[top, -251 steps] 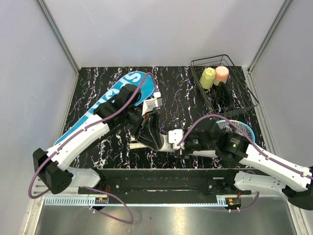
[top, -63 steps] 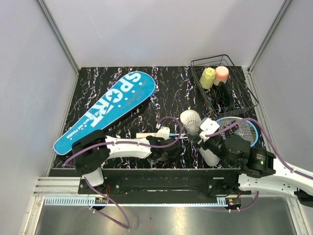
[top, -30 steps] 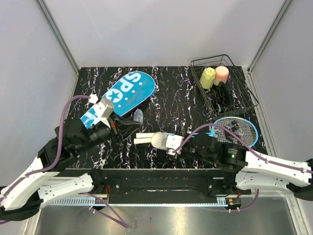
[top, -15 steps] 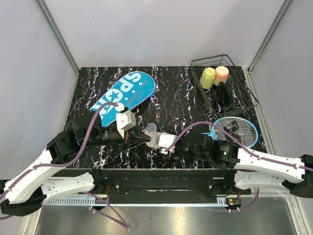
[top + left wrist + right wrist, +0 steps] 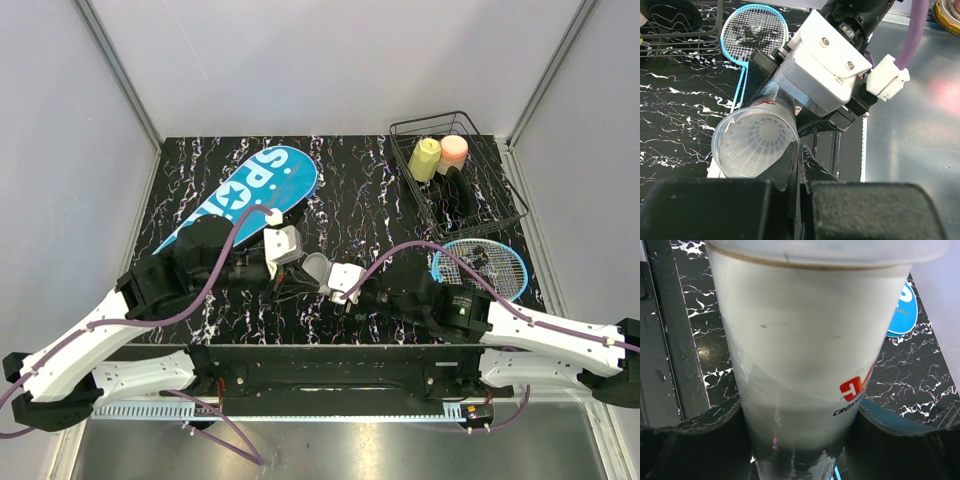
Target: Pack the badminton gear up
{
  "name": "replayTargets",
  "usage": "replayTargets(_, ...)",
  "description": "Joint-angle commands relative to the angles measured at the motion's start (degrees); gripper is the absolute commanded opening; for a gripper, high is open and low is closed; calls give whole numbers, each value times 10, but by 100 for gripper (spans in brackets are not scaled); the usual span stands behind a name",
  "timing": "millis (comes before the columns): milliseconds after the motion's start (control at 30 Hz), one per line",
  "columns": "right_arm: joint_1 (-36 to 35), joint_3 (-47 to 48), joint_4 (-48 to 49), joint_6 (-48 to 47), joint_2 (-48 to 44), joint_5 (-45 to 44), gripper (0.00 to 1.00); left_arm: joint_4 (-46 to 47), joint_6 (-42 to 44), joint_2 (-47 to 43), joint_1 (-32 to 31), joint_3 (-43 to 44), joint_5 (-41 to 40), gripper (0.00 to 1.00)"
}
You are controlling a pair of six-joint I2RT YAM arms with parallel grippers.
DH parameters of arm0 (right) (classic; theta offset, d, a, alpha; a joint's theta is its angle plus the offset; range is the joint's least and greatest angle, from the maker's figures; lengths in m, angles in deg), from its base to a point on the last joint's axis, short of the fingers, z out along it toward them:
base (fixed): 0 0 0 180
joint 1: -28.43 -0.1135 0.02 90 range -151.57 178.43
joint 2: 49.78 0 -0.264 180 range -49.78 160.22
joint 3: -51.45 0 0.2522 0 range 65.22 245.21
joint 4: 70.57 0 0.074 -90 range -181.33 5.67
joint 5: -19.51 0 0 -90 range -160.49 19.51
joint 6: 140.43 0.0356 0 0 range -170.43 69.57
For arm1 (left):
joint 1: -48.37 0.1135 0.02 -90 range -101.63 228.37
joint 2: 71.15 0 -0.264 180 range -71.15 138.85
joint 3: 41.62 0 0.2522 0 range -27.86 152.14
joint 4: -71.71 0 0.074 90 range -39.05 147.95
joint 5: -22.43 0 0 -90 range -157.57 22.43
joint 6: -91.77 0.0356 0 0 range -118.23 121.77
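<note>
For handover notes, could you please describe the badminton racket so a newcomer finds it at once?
Find the black wire basket at the far right corner of the table. Just in front of it the racket lies flat. Its thin blue hoop of open strings sets it apart from the solid blue SPORT cover at left.

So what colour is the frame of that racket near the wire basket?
Light blue; the racket shows best in the left wrist view.

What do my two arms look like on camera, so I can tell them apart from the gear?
They match. The left arm and right arm have long white shells and black joints. A purple cable loops along each, and each wrist carries a white block. The pincer fingers are black. The right arm shows a small red light.
</note>
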Motion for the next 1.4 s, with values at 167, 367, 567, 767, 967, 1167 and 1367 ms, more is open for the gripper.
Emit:
replayTargets(167,3,12,53,-6,-33,7,27,-21,36,21,1,50,6,0)
replayTargets(367,3,7,59,-9,-45,1,28,-43,40,39,1,71,37,0)
replayTargets(567,3,3,62,-12,-49,-1,31,-60,43,55,1,92,74,0)
replayTargets(767,3,-3,73,-9,-57,-8,33,-78,49,65,1,100,106,0)
replayTargets(967,2,-19,94,-14,-63,-10,34,-79,45,74,1,98,128,0)
replayTargets(1167,3,-27,105,-12,-68,-15,36,-91,46,79,1,98,125,0)
replayTargets(1367,2,-40,116,-11,-77,-25,36,-108,46,79,1,102,135,0)
